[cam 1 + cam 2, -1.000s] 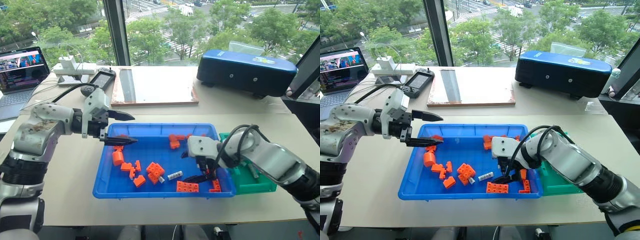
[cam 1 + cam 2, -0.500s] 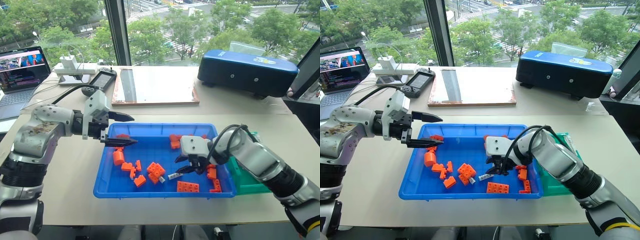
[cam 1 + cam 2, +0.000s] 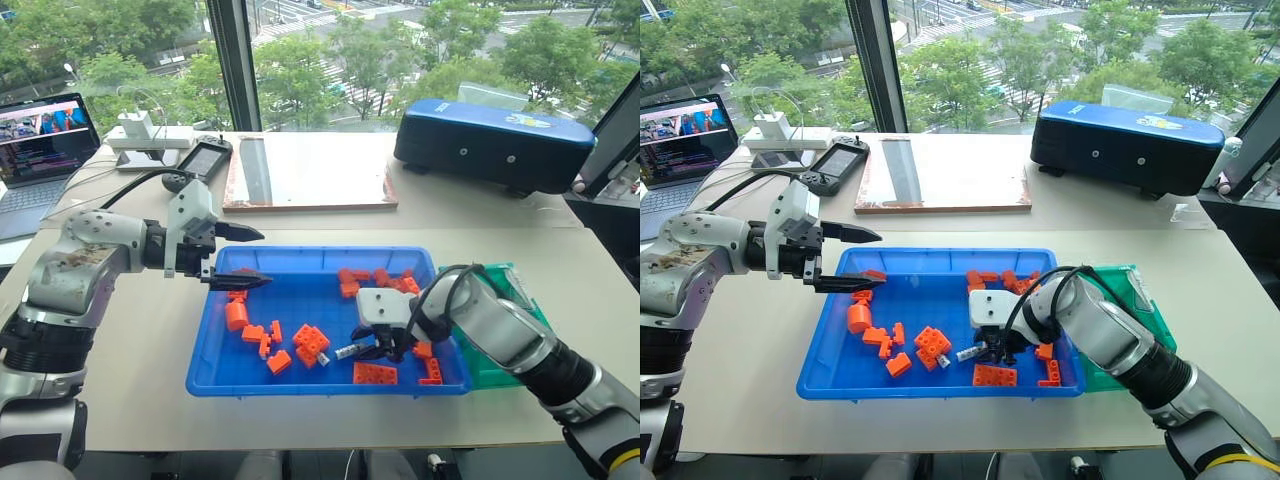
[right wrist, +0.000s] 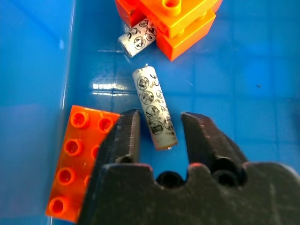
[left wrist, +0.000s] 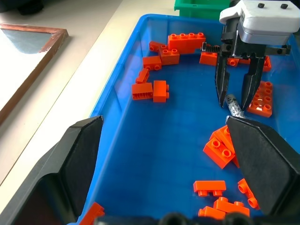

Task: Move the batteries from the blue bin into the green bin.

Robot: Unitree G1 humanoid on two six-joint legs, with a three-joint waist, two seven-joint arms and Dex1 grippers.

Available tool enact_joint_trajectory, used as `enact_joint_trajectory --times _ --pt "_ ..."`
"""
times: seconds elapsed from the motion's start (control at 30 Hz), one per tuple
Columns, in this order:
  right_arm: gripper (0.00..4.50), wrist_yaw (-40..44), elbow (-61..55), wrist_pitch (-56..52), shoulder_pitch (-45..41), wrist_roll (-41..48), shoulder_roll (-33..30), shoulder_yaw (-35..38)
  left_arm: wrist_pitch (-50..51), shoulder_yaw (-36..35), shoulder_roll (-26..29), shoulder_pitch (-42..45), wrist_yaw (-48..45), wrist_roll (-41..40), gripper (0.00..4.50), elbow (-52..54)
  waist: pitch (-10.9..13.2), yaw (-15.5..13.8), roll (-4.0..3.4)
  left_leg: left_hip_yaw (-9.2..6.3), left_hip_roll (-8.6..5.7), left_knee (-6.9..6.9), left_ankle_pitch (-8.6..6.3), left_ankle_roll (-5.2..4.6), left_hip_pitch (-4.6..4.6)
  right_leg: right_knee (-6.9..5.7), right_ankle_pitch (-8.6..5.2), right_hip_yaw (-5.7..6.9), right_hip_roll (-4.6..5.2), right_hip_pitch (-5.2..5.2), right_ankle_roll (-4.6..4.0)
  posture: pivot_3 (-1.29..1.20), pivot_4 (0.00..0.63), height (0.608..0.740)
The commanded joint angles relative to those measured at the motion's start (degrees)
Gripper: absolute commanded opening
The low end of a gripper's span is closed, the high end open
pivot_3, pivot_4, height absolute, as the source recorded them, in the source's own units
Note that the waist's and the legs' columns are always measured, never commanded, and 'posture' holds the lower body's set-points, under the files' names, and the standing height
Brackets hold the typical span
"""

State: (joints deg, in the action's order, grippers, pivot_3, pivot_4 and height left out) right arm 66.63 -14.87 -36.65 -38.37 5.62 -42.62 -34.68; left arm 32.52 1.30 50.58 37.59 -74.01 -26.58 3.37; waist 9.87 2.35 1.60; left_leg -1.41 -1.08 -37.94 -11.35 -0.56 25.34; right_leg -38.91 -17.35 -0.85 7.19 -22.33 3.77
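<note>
The blue bin (image 3: 310, 298) lies in the middle of the table, strewn with orange bricks (image 3: 310, 342). A grey-silver battery (image 4: 154, 115) lies on its floor, right of centre, also seen from above (image 3: 348, 351). My right gripper (image 3: 364, 349) is down in the bin, closing on that battery's near end, one finger on each side. A second battery (image 4: 138, 40) lies against an orange brick just beyond. The green bin (image 3: 492, 372) stands against the blue bin's right end, partly hidden by my right arm. My left gripper (image 3: 245, 258) hangs open over the blue bin's left end, holding nothing.
A dark navy case (image 3: 495, 145) sits at the back right. A wood-framed board (image 3: 305, 170) lies behind the blue bin. A handheld controller (image 3: 205, 160), a white charger (image 3: 150, 132) and a laptop (image 3: 40, 140) are at the back left. Windows close the far side.
My right gripper has moved down and left to the battery, and its fingers have gone from wide open to partly closed around it. The left arm has stayed put.
</note>
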Motion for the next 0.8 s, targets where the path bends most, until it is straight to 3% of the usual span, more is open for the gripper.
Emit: enact_joint_trajectory --times 0.03,0.1,0.3,0.4,0.53,0.67,0.8 --pt "0.25 -0.7 0.6 0.7 0.6 -1.2 0.4 1.4 -1.3 -0.7 0.6 1.1 -0.4 0.3 4.5 0.3 0.0 0.0 0.0 -0.01 0.0 0.0 0.0 0.0 -0.03 -0.01 0.0 0.01 0.0 0.02 0.0 0.0 0.15 0.732" --pt "0.26 -1.2 -0.3 -0.9 0.1 0.2 1.1 3.8 -1.3 -0.7 0.7 1.1 -0.9 0.0 4.5 0.2 0.0 0.0 0.0 -0.01 0.0 0.0 0.0 0.0 -0.05 0.0 0.0 0.01 0.0 0.03 0.0 0.0 0.15 0.732" --pt "0.25 3.8 -8.7 -12.1 -2.8 8.1 -5.8 12.9 -0.6 -1.3 -0.6 2.2 -1.2 -1.1 4.5 -1.2 0.0 -0.4 0.0 -0.01 -0.02 -0.01 0.01 0.02 -0.03 -0.01 0.0 0.01 0.01 0.05 0.0 0.0 0.15 0.732" --pt "0.25 6.2 -9.0 -17.0 -5.0 11.8 -14.0 22.5 -0.6 -0.8 -2.1 3.0 -1.8 -1.9 4.5 -1.8 0.1 -0.5 -0.06 0.0 -0.01 -0.01 0.01 0.01 -0.02 0.03 0.0 0.01 0.02 0.02 0.0 0.0 0.15 0.732" --pt "0.25 6.7 -3.6 -16.5 -5.7 10.7 -24.5 27.5 -1.0 0.4 -3.8 4.4 -3.8 -1.9 4.5 -2.7 0.1 -1.3 -0.07 0.03 -0.05 -0.02 0.0 0.0 -0.02 0.06 0.0 0.03 0.1 0.06 0.0 0.0 0.15 0.732" --pt "0.25 5.8 1.6 -14.2 -2.3 8.4 -32.0 31.1 -2.5 1.7 -6.2 7.4 -5.5 -1.1 4.5 -5.6 0.1 -1.4 -0.06 0.07 -0.03 -0.02 0.0 0.0 -0.03 0.11 0.0 0.02 0.08 0.05 0.0 0.0 0.15 0.732" --pt "0.25 4.4 1.1 -15.3 3.6 9.6 -34.3 34.6 -3.7 2.3 -8.6 9.7 -6.8 -1.1 4.5 -7.5 0.1 -1.3 -0.06 0.15 -0.04 -0.02 0.0 0.0 -0.02 0.1 0.0 -0.04 0.11 0.04 0.0 0.0 0.15 0.732"
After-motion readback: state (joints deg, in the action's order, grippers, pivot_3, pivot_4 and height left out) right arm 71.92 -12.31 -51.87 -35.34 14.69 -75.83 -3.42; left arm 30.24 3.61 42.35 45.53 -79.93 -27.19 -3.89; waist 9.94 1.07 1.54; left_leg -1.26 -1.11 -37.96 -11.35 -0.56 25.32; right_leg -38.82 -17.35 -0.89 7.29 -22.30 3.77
